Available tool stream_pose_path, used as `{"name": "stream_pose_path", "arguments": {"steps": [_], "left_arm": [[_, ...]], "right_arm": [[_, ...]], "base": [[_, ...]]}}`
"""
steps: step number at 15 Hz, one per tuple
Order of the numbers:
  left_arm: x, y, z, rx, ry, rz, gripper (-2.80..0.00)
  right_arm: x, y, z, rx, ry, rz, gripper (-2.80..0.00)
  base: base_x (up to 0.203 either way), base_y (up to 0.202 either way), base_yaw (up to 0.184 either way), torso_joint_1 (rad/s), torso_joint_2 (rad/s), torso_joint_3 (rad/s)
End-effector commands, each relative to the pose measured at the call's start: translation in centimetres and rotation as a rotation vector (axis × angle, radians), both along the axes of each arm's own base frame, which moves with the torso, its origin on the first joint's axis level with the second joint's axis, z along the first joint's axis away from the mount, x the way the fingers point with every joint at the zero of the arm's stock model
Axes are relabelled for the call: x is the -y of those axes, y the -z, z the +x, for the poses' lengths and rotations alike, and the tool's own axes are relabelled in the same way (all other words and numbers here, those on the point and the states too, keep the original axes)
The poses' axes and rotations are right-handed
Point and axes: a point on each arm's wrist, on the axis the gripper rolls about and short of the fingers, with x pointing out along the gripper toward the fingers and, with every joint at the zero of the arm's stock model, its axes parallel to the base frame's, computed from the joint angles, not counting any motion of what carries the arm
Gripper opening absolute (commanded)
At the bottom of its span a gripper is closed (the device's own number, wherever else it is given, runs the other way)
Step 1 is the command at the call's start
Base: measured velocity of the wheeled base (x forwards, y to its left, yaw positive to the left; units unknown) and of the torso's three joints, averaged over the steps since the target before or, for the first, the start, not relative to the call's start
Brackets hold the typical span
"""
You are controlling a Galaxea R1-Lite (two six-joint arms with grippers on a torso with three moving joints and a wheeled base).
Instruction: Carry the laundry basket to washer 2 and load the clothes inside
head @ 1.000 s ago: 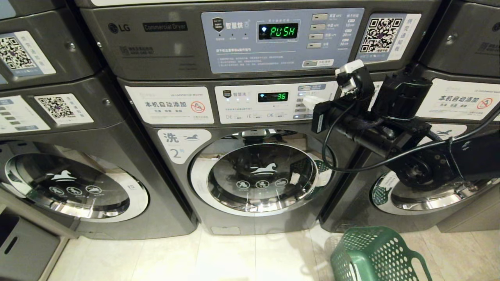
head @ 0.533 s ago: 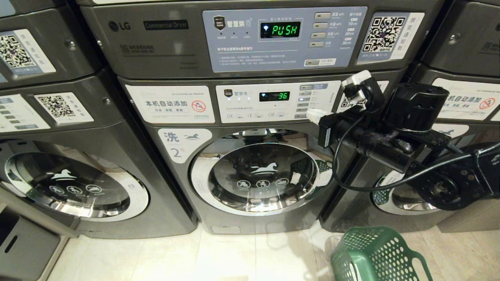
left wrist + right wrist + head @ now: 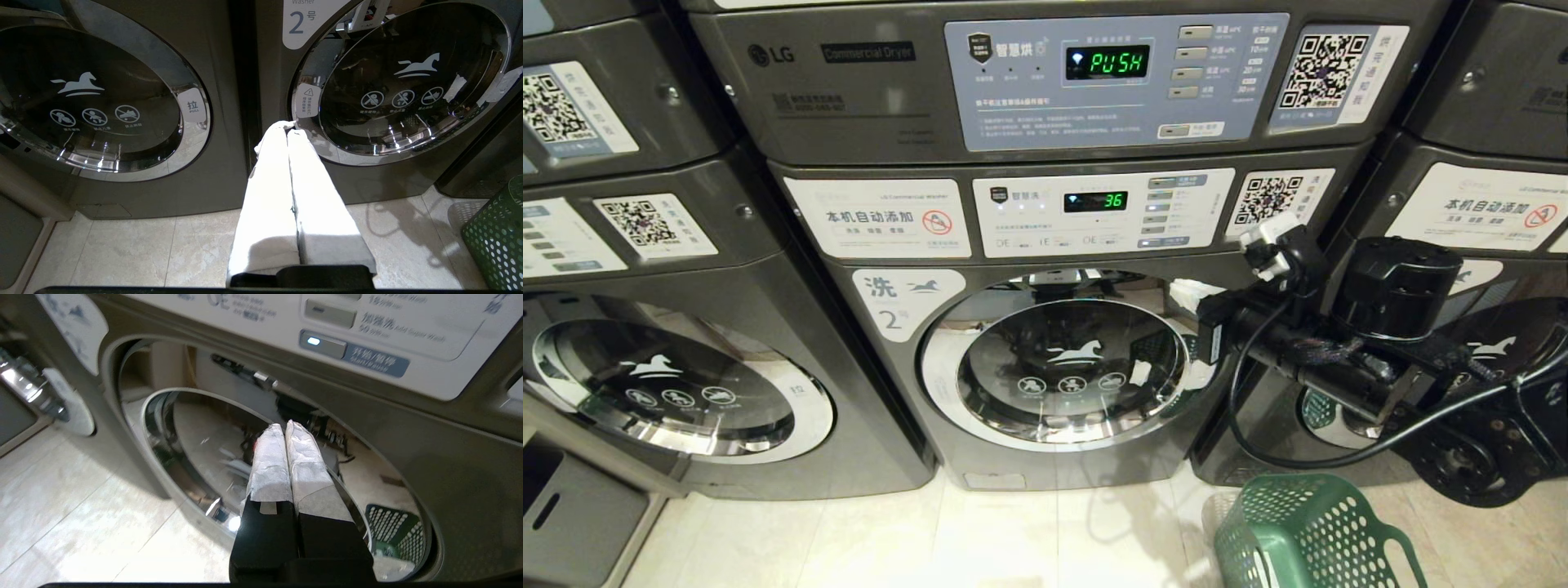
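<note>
Washer 2 [image 3: 903, 304] stands in the middle, its round chrome-ringed door [image 3: 1070, 367] shut and its display reading 36. My right gripper [image 3: 1188, 294] is shut and empty, level with the door's upper right rim and just below the control panel; in the right wrist view its white-wrapped fingertips [image 3: 284, 426] point at the glass door [image 3: 204, 449]. The green laundry basket [image 3: 1307, 531] sits on the floor at the lower right, below the right arm. My left gripper [image 3: 288, 128] is shut and empty, parked higher than the right one and pointing between the two washers. No clothes are in view.
Washer 1 [image 3: 678, 384] stands to the left with its door shut, and another washer [image 3: 1462, 204] is behind the right arm. The dryer showing PUSH [image 3: 1107, 63] is stacked above. A grey box [image 3: 572, 514] sits at the lower left on pale floor tiles [image 3: 1013, 539].
My right arm has drawn back from the control panel and slightly right. Basket, door and left gripper have not moved.
</note>
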Motion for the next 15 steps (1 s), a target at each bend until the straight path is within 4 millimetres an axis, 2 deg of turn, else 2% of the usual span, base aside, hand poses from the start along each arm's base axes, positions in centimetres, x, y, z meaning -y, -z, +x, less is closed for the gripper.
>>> {"name": "stream_pose_path", "arguments": {"steps": [1, 5, 15], "left_arm": [[0.0, 1.1, 0.3, -0.04, -0.001, 0.0, -2.8], [0.0, 1.1, 0.3, -0.04, 0.0, 0.0, -2.8], [0.0, 1.1, 0.3, -0.04, -0.001, 0.0, -2.8]], "right_arm": [[-0.6, 1.5, 1.4, 0.041, 0.022, 0.015, -2.8], [-0.9, 1.6, 2.4, 0.1, 0.038, 0.006, -2.8], [-1.9, 0.2, 4.3, 0.186, 0.039, 0.038, -2.8]], "base": [[0.0, 0.0, 0.0, 0.0, 0.0, 0.0], [0.0, 0.0, 0.0, 0.0, 0.0, 0.0], [0.0, 0.0, 0.0, 0.0, 0.0, 0.0]]}}
